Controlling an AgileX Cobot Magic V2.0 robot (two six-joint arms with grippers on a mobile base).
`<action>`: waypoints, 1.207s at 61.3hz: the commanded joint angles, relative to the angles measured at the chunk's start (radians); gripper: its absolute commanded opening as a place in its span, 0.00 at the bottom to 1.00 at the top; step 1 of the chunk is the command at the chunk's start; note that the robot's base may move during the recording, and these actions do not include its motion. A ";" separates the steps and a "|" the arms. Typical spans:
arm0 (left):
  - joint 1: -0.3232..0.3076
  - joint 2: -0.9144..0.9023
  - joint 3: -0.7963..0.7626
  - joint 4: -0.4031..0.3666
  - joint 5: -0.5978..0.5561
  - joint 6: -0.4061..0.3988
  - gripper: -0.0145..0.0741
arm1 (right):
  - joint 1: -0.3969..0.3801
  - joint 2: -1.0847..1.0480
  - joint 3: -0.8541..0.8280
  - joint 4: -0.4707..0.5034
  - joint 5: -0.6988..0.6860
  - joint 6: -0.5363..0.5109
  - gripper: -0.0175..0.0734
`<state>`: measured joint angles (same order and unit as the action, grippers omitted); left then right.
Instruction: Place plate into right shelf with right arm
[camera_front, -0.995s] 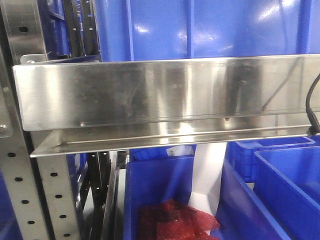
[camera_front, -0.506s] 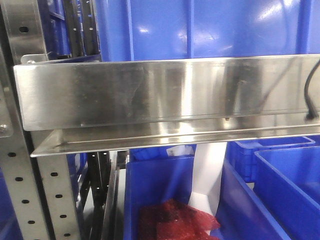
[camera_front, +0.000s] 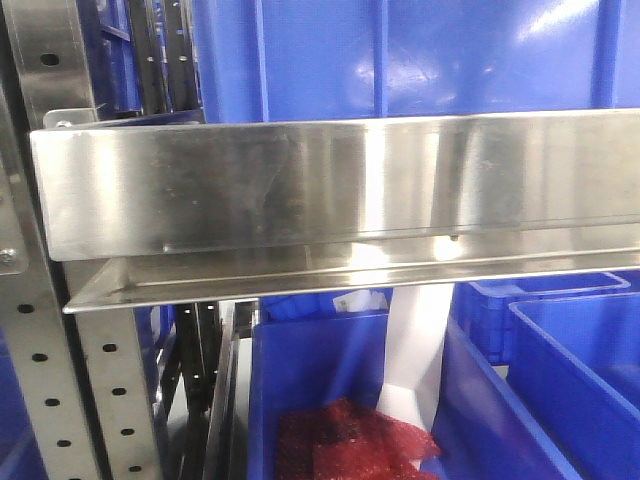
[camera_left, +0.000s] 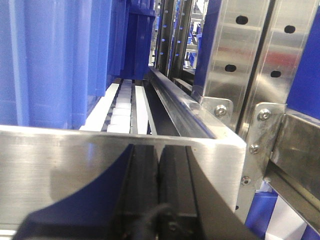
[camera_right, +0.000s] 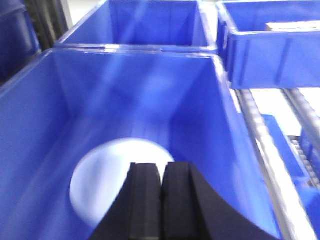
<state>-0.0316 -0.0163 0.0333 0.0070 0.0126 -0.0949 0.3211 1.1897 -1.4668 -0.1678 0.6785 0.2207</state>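
Note:
The white plate (camera_right: 107, 175) lies on the floor of a deep blue bin (camera_right: 140, 95) in the right wrist view, blurred. My right gripper (camera_right: 161, 167) is shut, fingers pressed together, above the plate's right part and partly hiding it. The steel right shelf shows as a brushed ledge (camera_front: 350, 180) in the front view, with blue bins above and below. My left gripper (camera_left: 158, 150) is shut and empty just in front of a steel ledge (camera_left: 60, 155). Neither gripper shows in the front view.
A red mesh bag (camera_front: 350, 440) lies in a lower blue bin (camera_front: 310, 370) beside a white strip (camera_front: 415, 350). Hole-punched uprights (camera_front: 40, 380) stand at the left. More blue bins (camera_right: 155, 20) and a roller track (camera_right: 265, 135) surround the plate's bin.
The black cable at the right edge of the front view has moved out of sight. The shelf and bins have not moved.

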 joint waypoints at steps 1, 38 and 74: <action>0.001 -0.011 0.007 0.000 -0.089 -0.006 0.11 | 0.000 -0.136 0.102 -0.011 -0.129 -0.002 0.25; 0.001 -0.011 0.007 0.000 -0.089 -0.006 0.11 | 0.000 -0.781 0.775 -0.011 -0.349 -0.002 0.24; 0.001 -0.011 0.007 0.000 -0.089 -0.006 0.11 | -0.002 -0.795 0.813 -0.011 -0.380 -0.002 0.24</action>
<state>-0.0316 -0.0163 0.0333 0.0070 0.0126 -0.0949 0.3211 0.3870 -0.6392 -0.1678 0.4139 0.2207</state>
